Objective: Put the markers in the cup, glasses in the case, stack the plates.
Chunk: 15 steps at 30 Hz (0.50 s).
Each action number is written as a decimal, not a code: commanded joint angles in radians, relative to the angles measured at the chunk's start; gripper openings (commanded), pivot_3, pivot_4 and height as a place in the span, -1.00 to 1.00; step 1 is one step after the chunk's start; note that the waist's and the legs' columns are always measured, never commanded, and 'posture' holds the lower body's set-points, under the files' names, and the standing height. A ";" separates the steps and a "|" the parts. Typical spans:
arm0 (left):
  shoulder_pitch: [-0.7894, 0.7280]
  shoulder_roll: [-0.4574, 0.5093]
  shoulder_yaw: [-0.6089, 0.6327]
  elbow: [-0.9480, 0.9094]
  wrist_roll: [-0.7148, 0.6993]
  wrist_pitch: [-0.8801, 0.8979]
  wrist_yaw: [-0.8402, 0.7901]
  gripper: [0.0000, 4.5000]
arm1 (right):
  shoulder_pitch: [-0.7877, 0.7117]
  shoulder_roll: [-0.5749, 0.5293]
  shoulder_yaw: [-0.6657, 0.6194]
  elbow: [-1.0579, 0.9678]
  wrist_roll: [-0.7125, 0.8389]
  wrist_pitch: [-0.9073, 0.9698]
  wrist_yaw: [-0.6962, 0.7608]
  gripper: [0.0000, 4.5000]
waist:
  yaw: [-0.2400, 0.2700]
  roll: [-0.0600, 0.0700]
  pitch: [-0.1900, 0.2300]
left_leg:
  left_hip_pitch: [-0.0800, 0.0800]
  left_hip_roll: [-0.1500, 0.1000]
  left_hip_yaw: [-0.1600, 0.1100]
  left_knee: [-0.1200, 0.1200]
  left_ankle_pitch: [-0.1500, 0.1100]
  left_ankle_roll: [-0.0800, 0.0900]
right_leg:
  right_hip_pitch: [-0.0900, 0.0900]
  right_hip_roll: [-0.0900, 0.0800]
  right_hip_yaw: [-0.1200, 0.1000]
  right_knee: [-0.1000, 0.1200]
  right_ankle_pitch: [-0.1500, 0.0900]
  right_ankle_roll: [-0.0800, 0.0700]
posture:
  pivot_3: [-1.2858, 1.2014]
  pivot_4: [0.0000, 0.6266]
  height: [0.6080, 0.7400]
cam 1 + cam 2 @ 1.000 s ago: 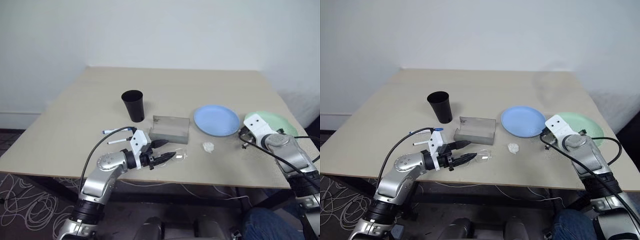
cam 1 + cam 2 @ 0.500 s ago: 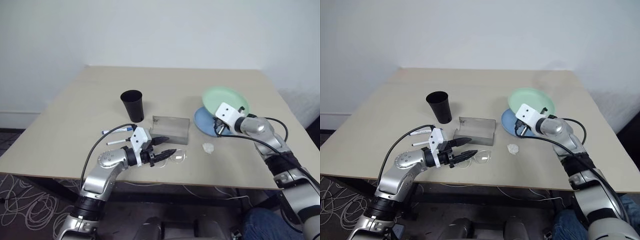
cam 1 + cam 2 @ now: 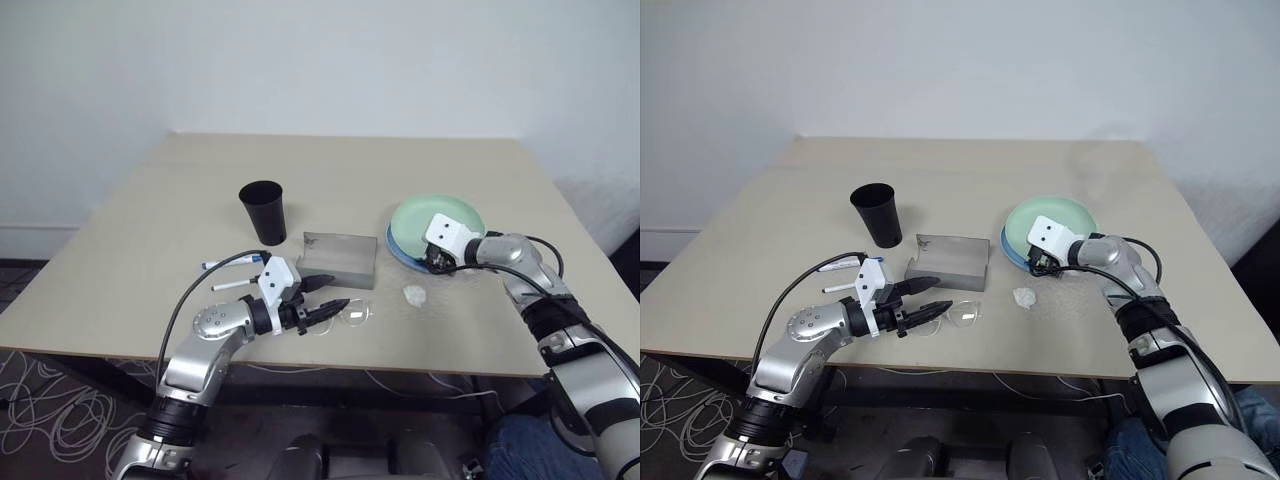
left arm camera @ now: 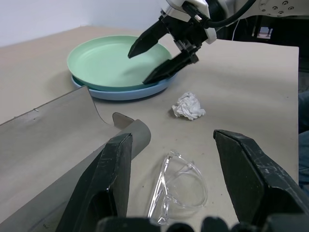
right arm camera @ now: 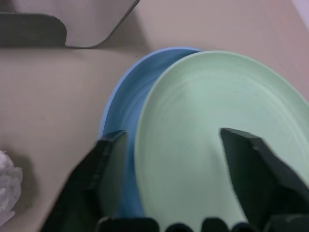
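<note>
At the right of centre in the head view the mint plate (image 3: 436, 225) lies on the blue plate (image 5: 120, 145), slightly offset, and the right end effector (image 4: 159, 53), fingers spread and released, should lift straight clear without nudging it.

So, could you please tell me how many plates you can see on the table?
2: the mint green plate lies on top of the light blue plate, right of the grey case.
</note>
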 commanded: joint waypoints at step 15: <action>-0.040 0.011 0.019 -0.011 -0.007 -0.011 -0.020 0.24 | 0.166 -0.100 -0.106 -0.450 0.188 0.327 0.291 0.98 | 0.006 0.000 0.000 | 0.000 0.000 0.000 0.002 0.000 0.000 | 0.001 0.000 0.000 0.000 0.000 0.000 | 0.03 -1.00 1.00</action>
